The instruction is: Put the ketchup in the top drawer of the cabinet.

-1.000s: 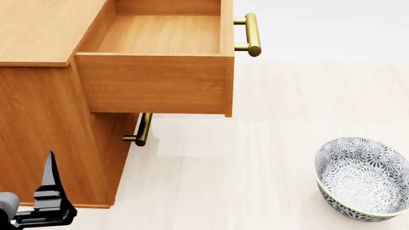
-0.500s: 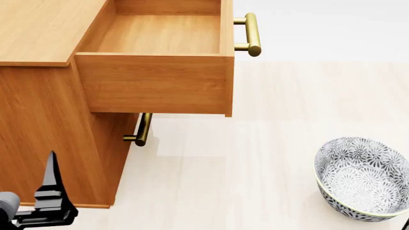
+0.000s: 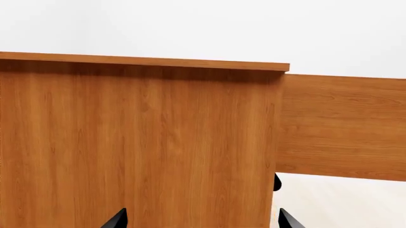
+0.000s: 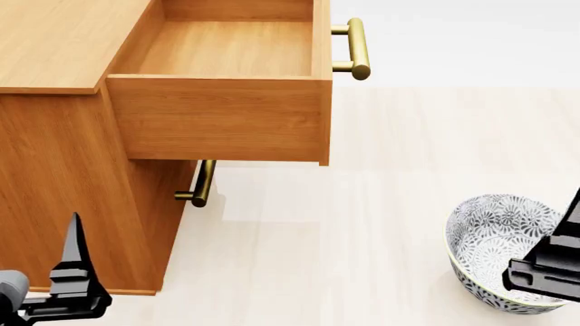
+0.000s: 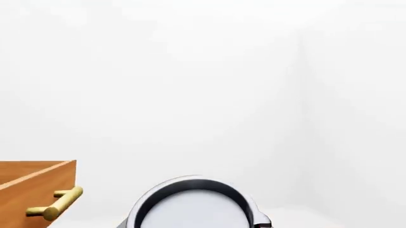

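The ketchup shows only in the right wrist view, as a round silver can top (image 5: 193, 204) filling the space at my right gripper's jaws, lifted about level with the drawer handle (image 5: 56, 203). My right gripper (image 4: 555, 266) is at the lower right of the head view, over the bowl's near side, and its body hides the can there. The top drawer (image 4: 227, 119) of the cabinet (image 4: 54, 47) is pulled out and empty, its brass handle (image 4: 357, 47) at the front. My left gripper (image 4: 73, 275) is open and empty beside the cabinet's side panel (image 3: 140, 142).
A grey-patterned bowl (image 4: 494, 234) sits on the pale floor at the right, partly behind my right gripper. The lower drawer is shut, its handle (image 4: 203, 183) under the open drawer. The open drawer overhangs the floor between cabinet and bowl.
My right gripper has risen into the head view at the lower right, in front of the bowl. The left gripper, drawer and bowl have not moved.
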